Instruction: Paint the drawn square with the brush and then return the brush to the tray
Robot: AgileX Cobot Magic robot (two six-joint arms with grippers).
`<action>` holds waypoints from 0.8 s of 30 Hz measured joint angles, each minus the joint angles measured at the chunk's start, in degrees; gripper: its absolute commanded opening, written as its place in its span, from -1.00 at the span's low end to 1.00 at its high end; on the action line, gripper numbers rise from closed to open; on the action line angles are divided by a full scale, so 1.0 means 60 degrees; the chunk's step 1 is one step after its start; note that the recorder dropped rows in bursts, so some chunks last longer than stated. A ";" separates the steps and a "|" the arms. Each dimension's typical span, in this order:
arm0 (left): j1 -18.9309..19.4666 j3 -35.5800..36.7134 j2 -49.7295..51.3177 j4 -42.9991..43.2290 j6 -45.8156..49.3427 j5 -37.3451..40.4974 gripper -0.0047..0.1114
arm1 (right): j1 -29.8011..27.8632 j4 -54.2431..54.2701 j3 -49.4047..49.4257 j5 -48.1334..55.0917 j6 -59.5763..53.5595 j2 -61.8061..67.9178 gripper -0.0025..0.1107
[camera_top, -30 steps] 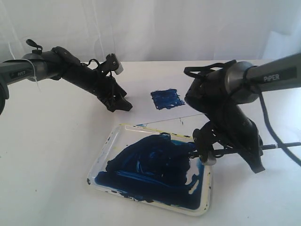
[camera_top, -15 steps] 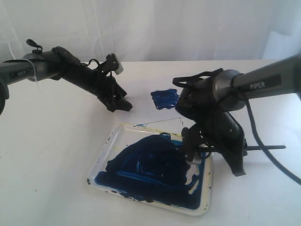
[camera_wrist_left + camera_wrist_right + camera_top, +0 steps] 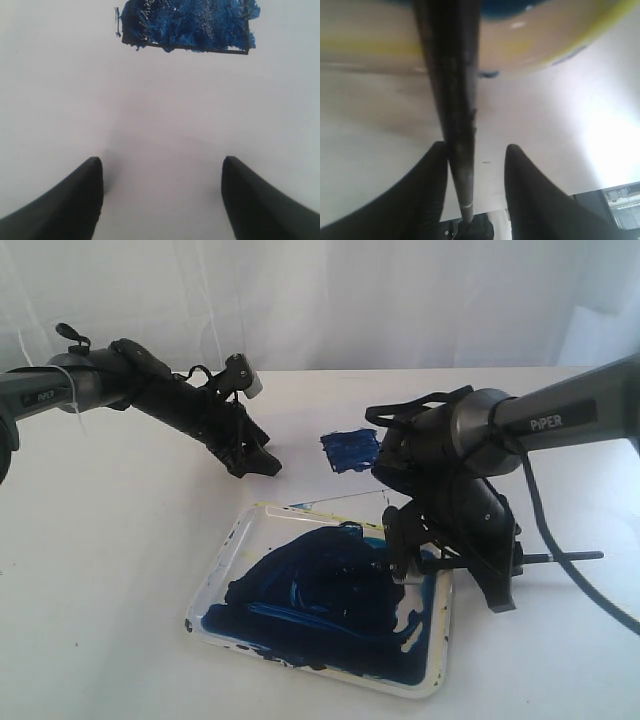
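- Reads "PiPER" in white on the grey link of the right arm (image 3: 570, 415); same word, smaller and fainter, on the left arm (image 3: 100, 388).
- Right gripper (image 3: 499, 598): jaws parted, not clamped on anything.
- Brush (image 3: 565, 556): runs between those jaws. In the right wrist view, lies against one finger (image 3: 432, 190), with a clear gap to the other.
- Lies nearly level. Black handle end juts out past the right gripper over the table (image 3: 100, 570); other end crosses the right rim of the tray (image 3: 225, 560). Bristles hidden behind the wrist.
- Tray: white, shallow, rounded corners, most of the floor under dark blue paint, yellowish marks along the far rim. Sits toward the front of the table, left of the right gripper.
- Drawn square (image 3: 352, 450): beyond the tray, between the two arms, well apart from the right jaws. Filled with blue, paint spilling past the thin black outline.
- Left gripper (image 3: 255, 465): jaws wide apart, holding nothing, low over bare white surface, painted square just beyond the fingertips in the left wrist view.
- Table plain white; pale, slightly creased backdrop (image 3: 350, 300) behind. Corner of the right wrist view: a blurred bit of room, unreadable.
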 measured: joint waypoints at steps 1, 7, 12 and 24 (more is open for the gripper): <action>0.0000 0.0000 0.0000 0.0000 0.0000 0.0000 0.29 | 0.0000 -0.0053 0.0000 0.0041 0.0066 0.0000 -0.31; 0.0000 0.0000 -0.0108 0.0121 0.0019 -0.0068 0.29 | 0.0000 -0.0086 0.0000 -0.0079 0.0350 -0.0270 -0.31; 0.0000 0.0000 -0.0480 0.0191 0.0019 -0.0151 0.27 | 0.0000 0.0106 0.0000 -0.0510 0.0562 -0.0799 -0.33; -0.0005 0.0000 -0.1606 0.1217 -0.1173 0.1575 -0.92 | -0.0799 0.2084 0.0000 -0.2090 0.1060 -0.1886 -0.96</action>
